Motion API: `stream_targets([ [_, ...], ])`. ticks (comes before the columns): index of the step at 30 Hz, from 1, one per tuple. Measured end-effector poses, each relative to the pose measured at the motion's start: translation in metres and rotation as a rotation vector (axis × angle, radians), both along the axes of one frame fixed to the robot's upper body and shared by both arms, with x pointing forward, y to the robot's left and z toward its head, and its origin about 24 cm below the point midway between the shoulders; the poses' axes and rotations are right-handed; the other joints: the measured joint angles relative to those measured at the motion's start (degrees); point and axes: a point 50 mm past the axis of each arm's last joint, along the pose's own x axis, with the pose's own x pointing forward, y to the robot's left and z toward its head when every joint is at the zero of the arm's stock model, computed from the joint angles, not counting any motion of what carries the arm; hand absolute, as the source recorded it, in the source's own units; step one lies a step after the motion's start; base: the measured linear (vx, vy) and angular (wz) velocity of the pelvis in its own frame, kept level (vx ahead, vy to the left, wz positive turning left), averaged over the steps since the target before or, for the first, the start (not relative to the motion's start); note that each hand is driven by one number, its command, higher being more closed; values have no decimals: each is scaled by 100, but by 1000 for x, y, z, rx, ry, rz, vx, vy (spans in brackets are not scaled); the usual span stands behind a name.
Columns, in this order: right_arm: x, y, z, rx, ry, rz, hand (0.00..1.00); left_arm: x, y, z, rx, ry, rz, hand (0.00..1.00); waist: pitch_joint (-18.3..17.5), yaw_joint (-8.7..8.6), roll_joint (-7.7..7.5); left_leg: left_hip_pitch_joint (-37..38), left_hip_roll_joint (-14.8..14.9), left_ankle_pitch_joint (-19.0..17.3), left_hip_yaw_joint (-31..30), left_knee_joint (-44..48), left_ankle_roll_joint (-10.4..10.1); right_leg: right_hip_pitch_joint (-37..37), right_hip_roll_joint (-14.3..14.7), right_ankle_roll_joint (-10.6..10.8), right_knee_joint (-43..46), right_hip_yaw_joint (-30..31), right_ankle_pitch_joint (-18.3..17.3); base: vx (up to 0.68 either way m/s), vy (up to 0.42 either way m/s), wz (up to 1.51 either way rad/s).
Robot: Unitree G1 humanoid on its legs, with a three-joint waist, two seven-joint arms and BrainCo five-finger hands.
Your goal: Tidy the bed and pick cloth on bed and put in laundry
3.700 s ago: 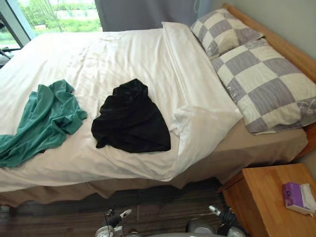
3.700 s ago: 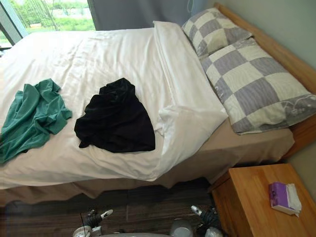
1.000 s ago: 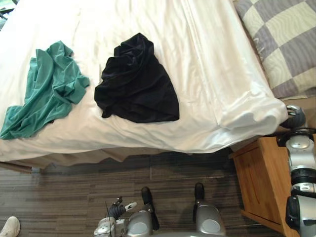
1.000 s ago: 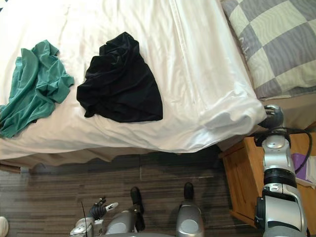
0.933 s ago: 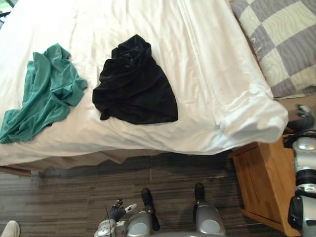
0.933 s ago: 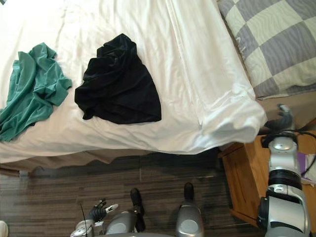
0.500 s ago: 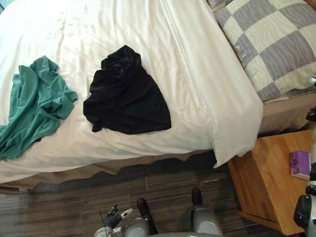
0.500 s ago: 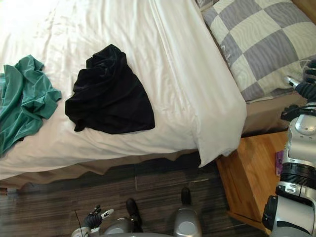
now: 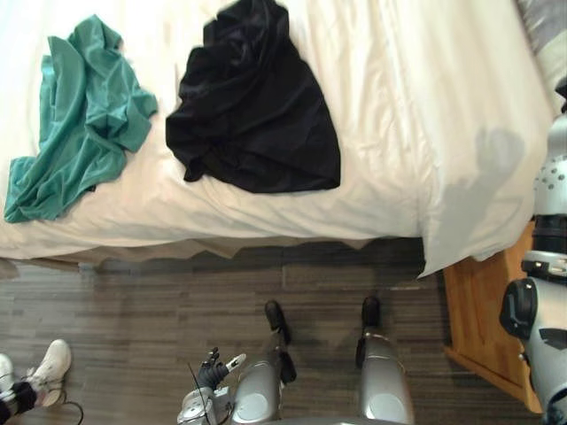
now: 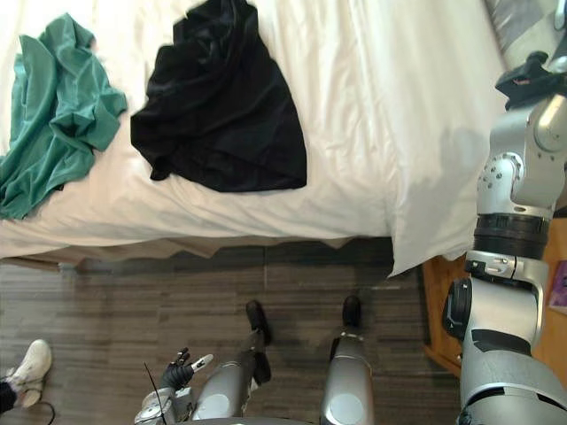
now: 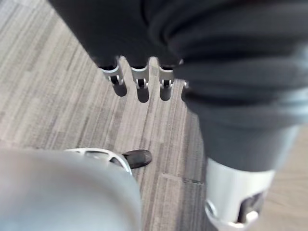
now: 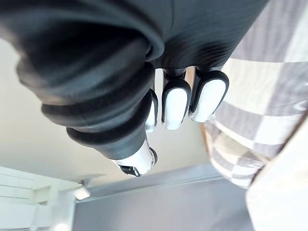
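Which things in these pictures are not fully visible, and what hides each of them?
- black cloth: far end cut off by the top edge of both eye views.
- pillow: all but a corner cut off by the top edge, right eye view.
- nightstand: mostly behind the right arm, left eye view.
- person's shoe: the rest of the person is cut off by the left edge.

Head eyes look steeply down, sharing bed edge and floor.
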Motion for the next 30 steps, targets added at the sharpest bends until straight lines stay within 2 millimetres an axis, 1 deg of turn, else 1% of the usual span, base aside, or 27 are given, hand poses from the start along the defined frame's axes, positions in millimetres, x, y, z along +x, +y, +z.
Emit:
stream_targets([
  [2,4,-2,-4,9,33,-6,100,6,-3,2,-9,-16,-9,0,83,20,85,-256,-20,54,122,0,29,-313,-49,11,87,30,9,-43,14,3],
  [4,11,-4,-12,14,86,-7,100,13,-3,6,-18,-56,5,0,237,74,98,-476,-47,106,273,1,40,-676,-74,13,240,155,11,-21,0,-12],
  [5,14,-6,-16,21,114,-11,100,18,-5,8,-26,-74,9,0,331,113,142,-570,-64,148,317,1,88,-821,-87,13,288,209,11,3,-12,-11],
  [6,19,-9,-25,35,161,-17,100,26,-9,11,-42,-97,12,0,405,134,198,-687,-85,190,351,2,135,-993,-135,25,378,246,-2,14,-13,-6],
  [7,21,-9,-30,37,182,-16,100,29,-12,12,-52,-105,16,0,428,144,205,-737,-92,201,371,2,127,-1064,-150,25,406,271,-11,42,-26,-3],
  [8,26,-6,-41,43,210,-5,100,33,-16,14,-67,-122,21,0,455,147,209,-831,-94,255,425,4,99,-1204,-151,25,454,318,-16,54,-37,-4],
  [9,24,-2,-43,22,178,9,100,38,-24,16,-87,-140,17,0,468,136,220,-890,-92,274,445,22,99,-1283,-149,17,487,333,-36,62,-44,-3],
  [10,24,-2,-45,17,182,12,100,40,-24,17,-87,-146,17,0,475,131,227,-885,-88,286,452,34,99,-1283,-147,20,506,332,-51,56,-45,1],
  [12,28,0,-58,20,212,36,100,46,-27,19,-94,-161,9,0,478,107,219,-814,-85,286,462,30,96,-1282,-152,7,652,342,-155,40,-45,2],
  [14,31,5,-73,44,206,77,100,53,-32,22,-106,-180,6,0,476,89,173,-753,-57,238,501,7,44,-1280,-131,-2,749,368,-249,12,-52,-5],
  [15,32,8,-81,62,208,92,100,55,-32,23,-110,-184,11,0,467,86,135,-724,-46,233,526,8,41,-1279,-113,1,759,392,-256,4,-57,-20],
  [16,35,15,-96,81,222,125,100,56,-30,24,-111,-186,23,0,450,82,26,-643,-22,223,598,32,54,-1247,-69,2,747,463,-257,18,-71,-28],
  [17,37,21,-113,108,251,158,100,56,-28,23,-112,-186,39,0,409,51,-78,-583,-4,218,633,36,65,-1205,-46,1,737,487,-257,35,-72,-26],
  [18,36,25,-136,163,280,192,100,56,-27,23,-116,-184,58,0,357,-11,-188,-503,17,216,632,39,67,-1118,-26,-3,721,476,-260,55,-75,-14],
  [19,32,27,-169,229,344,208,100,56,-26,22,-121,-176,74,0,289,-23,-327,-357,40,196,627,41,60,-957,-6,-12,687,455,-277,53,-62,-7],
  [20,29,28,-188,271,385,213,100,56,-26,22,-125,-175,84,0,260,-29,-384,-272,56,185,628,42,59,-854,10,-12,652,447,-278,65,-65,-9],
  [21,21,29,-236,349,527,207,100,55,-25,21,-127,-170,97,0,207,-25,-487,-106,91,141,628,42,81,-640,47,-14,574,422,-280,55,-49,-7],
  [22,14,32,-267,402,632,203,100,54,-26,20,-128,-168,98,0,183,-14,-531,-18,108,134,623,42,84,-526,59,-17,537,399,-287,81,-59,4],
  [23,-13,40,-333,520,861,195,100,54,-26,20,-133,-167,105,0,157,-8,-580,159,120,78,568,41,53,-295,51,-30,532,317,-354,90,-50,16],
  [24,-43,52,-384,615,1055,189,0,53,-28,20,-138,-165,114,0,156,0,-582,315,115,30,535,35,47,-111,32,-12,538,270,-427,93,-48,18],
  [25,-62,61,-408,665,1152,190,0,53,-28,19,-138,-162,116,0,156,13,-583,401,108,12,528,40,40,-8,17,-15,544,238,-458,92,-40,17],
  [26,-102,82,-446,738,1320,199,0,51,-29,18,-142,-151,123,0,150,-20,-576,602,86,-7,497,39,22,220,-23,-7,555,153,-519,93,-37,10],
  [27,-125,91,-459,744,1391,191,0,49,-30,17,-136,-136,118,0,117,-29,-593,796,64,-49,480,38,4,427,-42,14,543,141,-566,100,-30,11],
  [28,-131,88,-461,709,1420,179,0,47,-31,16,-129,-125,113,0,50,-50,-609,876,43,-63,464,38,23,519,-53,34,539,134,-585,92,-27,16],
  [29,-144,86,-468,648,1486,159,0,45,-34,13,-127,-106,100,0,-103,-40,-621,1026,28,-100,393,35,34,746,-53,54,497,78,-613,68,-17,27],
  [30,-154,84,-472,592,1538,146,0,39,-35,10,-121,-80,90,0,-286,-38,-642,1147,28,-124,299,28,22,979,-51,62,358,-9,-620,82,-19,30],
])
